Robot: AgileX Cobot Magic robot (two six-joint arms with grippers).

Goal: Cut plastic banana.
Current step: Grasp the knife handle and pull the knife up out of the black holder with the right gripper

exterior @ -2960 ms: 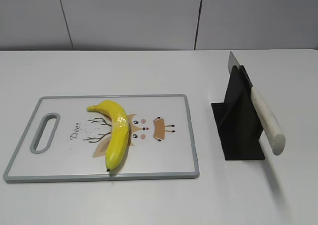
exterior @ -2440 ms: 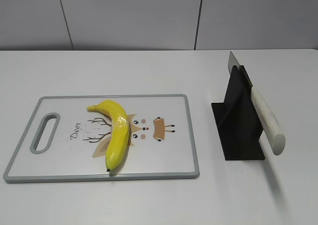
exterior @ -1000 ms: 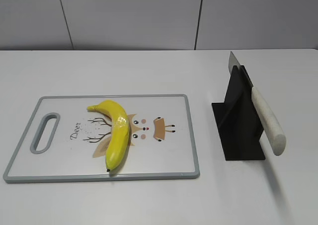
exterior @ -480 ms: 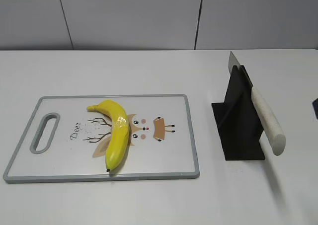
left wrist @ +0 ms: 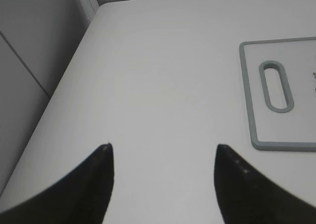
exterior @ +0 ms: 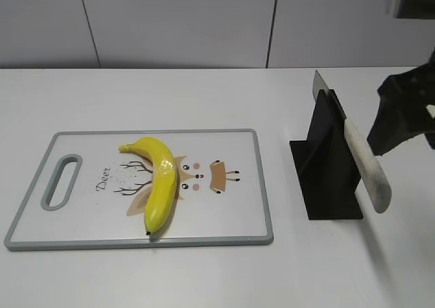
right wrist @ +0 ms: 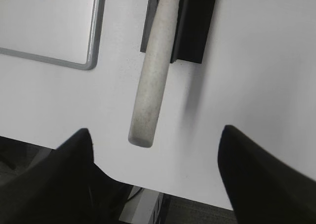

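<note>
Right gripper (exterior: pixel 408 121), newly in view beside knife (exterior: pixel 363 162) on black stand (exterior: pixel 326 165), wide open, empty; left gripper (left wrist: pixel 160 184) likewise; banana (exterior: pixel 160 182), board (exterior: pixel 231 213) unmoved.

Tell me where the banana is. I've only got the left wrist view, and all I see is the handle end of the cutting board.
Observer: The plastic banana lies whole near the middle of the cutting board, with its dark tip toward the near edge.
Operator: And the knife?
Observer: The knife leans in a black stand to the right of the board. Its pale handle points toward the table's near edge.
Operator: Is the right arm on it?
Observer: Not yet. The right gripper is open. In its wrist view the handle's end sits between its fingers, unclamped.
</note>
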